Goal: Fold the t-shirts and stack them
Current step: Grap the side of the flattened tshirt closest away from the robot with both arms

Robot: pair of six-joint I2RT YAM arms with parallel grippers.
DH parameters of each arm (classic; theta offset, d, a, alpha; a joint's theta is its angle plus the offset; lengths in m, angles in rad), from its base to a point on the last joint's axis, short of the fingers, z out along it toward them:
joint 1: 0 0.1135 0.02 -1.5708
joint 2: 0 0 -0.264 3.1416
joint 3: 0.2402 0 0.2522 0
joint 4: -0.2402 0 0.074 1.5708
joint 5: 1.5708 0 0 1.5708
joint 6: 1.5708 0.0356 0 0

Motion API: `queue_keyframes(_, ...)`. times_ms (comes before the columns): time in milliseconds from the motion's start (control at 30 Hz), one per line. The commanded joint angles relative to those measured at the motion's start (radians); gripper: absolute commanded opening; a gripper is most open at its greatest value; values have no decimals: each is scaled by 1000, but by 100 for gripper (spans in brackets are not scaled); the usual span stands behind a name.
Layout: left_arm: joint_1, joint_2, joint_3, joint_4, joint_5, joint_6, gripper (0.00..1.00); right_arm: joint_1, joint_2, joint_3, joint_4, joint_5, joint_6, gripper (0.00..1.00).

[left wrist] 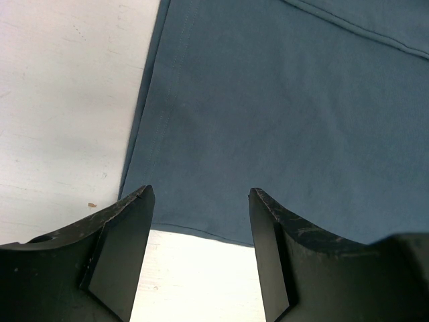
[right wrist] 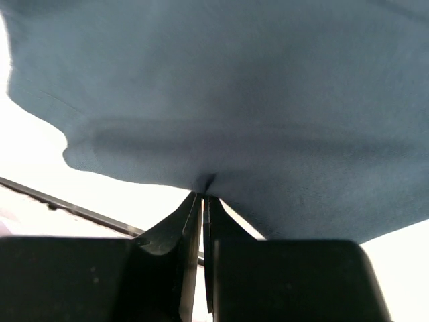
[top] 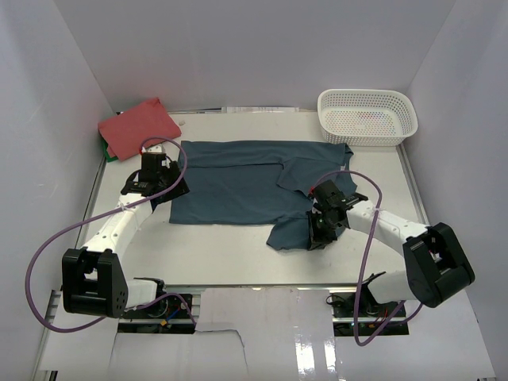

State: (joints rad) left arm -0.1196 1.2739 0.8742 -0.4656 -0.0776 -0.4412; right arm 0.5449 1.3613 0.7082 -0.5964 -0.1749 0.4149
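The dark teal-blue cotton t-shirt (top: 238, 182) lies spread mid-worktop, a flap at its near right jutting toward the arms. The right pincer (right wrist: 203, 196) is clamped on that flap's edge, a pinch only its wrist view shows. The left pincer (left wrist: 200, 201) hangs wide over the near-left corner. A folded coral-red tee (top: 139, 125) sits far left. Bare white worktop (top: 238, 266) lies in front.

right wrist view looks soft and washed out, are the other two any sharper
Right wrist: teal t-shirt blurred, table blown out white. Left wrist: sharp, the shirt's hem stitching reads clearly. Top external: evenly lit and in focus.
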Motion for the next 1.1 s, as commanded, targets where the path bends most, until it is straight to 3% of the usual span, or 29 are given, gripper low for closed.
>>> queue_keyframes(0,5,-36,-6,18,2,10,69,4,-19,77,-8,14,-1,8)
queue_keyframes(867,5,-44,-7,18,6,13,69,-31,255,416,55,87,-71,8)
queue_keyframes(967,5,-42,-6,16,7,13,69,-31,252,432,70,83,-74,27)
queue_keyframes(1000,5,-42,-7,18,9,12,69,-31,249,435,75,83,-74,43)
queue_keyframes(1067,5,-42,-7,18,10,13,70,-31,239,432,87,87,-76,49)
